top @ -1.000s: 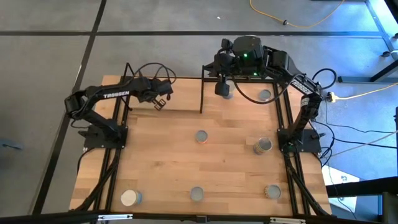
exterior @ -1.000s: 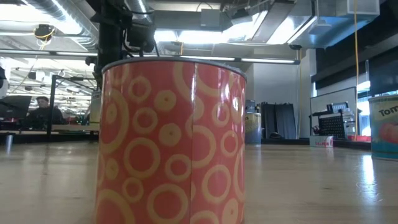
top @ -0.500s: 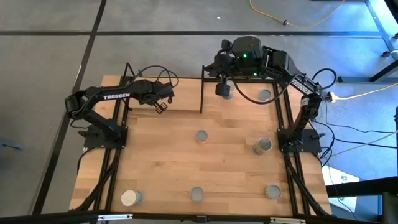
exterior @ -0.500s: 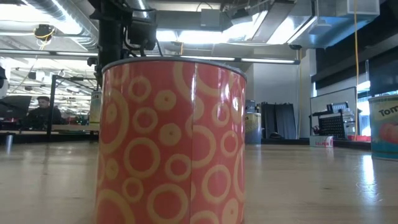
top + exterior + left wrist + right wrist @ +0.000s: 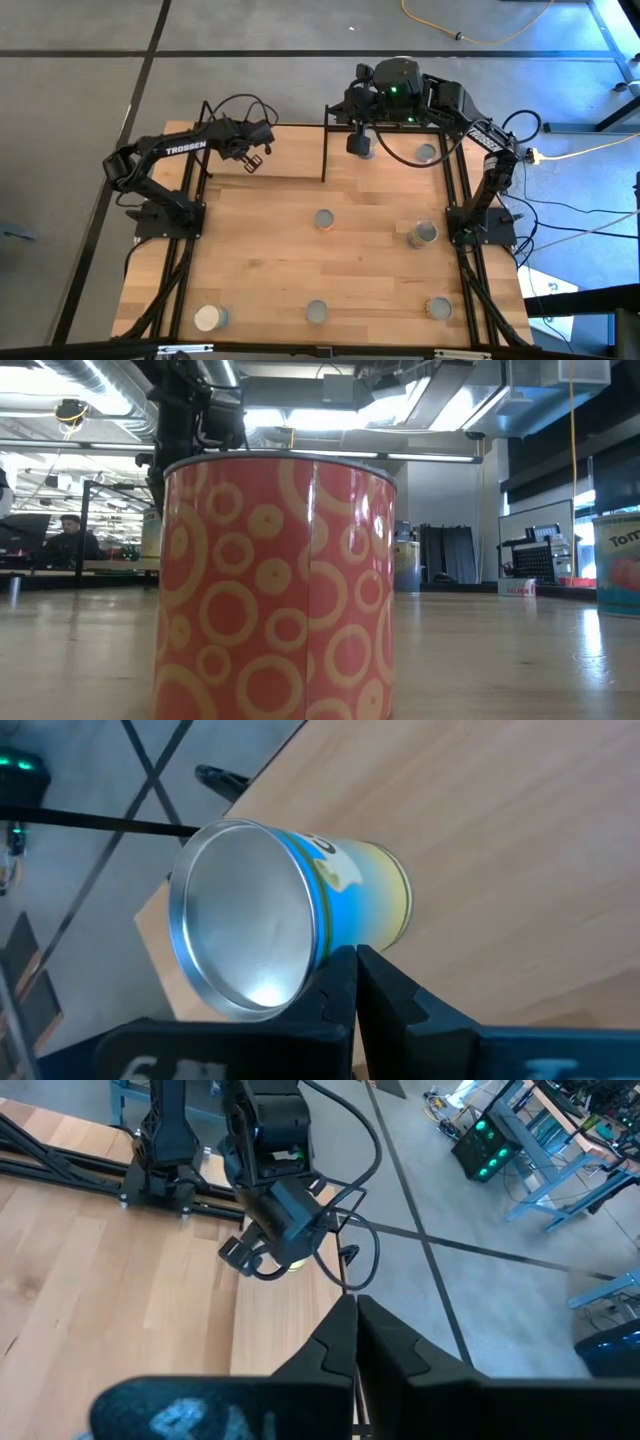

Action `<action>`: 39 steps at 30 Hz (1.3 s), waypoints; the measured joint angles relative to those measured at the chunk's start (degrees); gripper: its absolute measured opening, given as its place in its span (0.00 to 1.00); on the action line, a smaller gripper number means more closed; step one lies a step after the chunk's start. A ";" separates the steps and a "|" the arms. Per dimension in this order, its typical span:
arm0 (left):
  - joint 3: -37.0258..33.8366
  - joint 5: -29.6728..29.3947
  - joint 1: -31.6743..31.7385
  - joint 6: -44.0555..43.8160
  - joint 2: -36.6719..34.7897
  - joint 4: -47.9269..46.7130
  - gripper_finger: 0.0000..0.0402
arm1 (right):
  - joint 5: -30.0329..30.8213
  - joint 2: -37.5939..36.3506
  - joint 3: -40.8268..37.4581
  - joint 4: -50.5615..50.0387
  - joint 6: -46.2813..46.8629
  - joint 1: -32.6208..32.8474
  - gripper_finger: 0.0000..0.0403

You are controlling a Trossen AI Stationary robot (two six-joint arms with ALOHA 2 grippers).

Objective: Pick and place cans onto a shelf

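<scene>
A blue and yellow can (image 5: 330, 910) is at the table's far left corner, its silver end toward the left wrist camera. I cannot tell whether it stands or is tipped. My left gripper (image 5: 356, 960) (image 5: 254, 158) is shut right beside it and hides it in the high view. My right gripper (image 5: 356, 1308) (image 5: 357, 141) is shut on nothing, raised by the right end of the shelf (image 5: 395, 165). Two cans (image 5: 427, 153) (image 5: 368, 150) stand on the tabletop right of the shelf board. Several more cans (image 5: 323, 219) stand on the tabletop. My left gripper's shut fingertips (image 5: 340, 982) lie at the can's side just under its silver rim (image 5: 318, 952), slanting down from above. Whether they touch the can I cannot tell.
Cans stand at mid table (image 5: 423, 234) and along the near edge (image 5: 208, 318) (image 5: 316, 312) (image 5: 438, 308); the orange-red one (image 5: 275, 585) fills the low view. Black rods (image 5: 323, 150) frame the shelf. A person (image 5: 68, 535) sits in the room beyond.
My left gripper has swung a little toward the table's far edge in the last half second, staying shut. My right gripper has kept still by the shelf.
</scene>
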 joint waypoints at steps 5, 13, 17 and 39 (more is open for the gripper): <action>0.00 -0.62 2.02 0.64 0.00 0.02 0.00 | -0.01 0.00 0.00 0.00 -1.41 0.00 0.02; 0.00 -2.93 5.37 4.74 -0.02 1.97 0.00 | -0.02 0.00 0.00 0.02 -2.26 0.00 0.02; 0.00 -2.12 6.29 4.75 -0.02 2.31 0.00 | -0.02 0.00 -0.02 0.01 -2.25 0.00 0.02; 0.00 1.06 6.48 0.69 -0.04 -8.61 0.00 | -0.02 0.00 -0.03 0.01 -2.38 0.00 0.02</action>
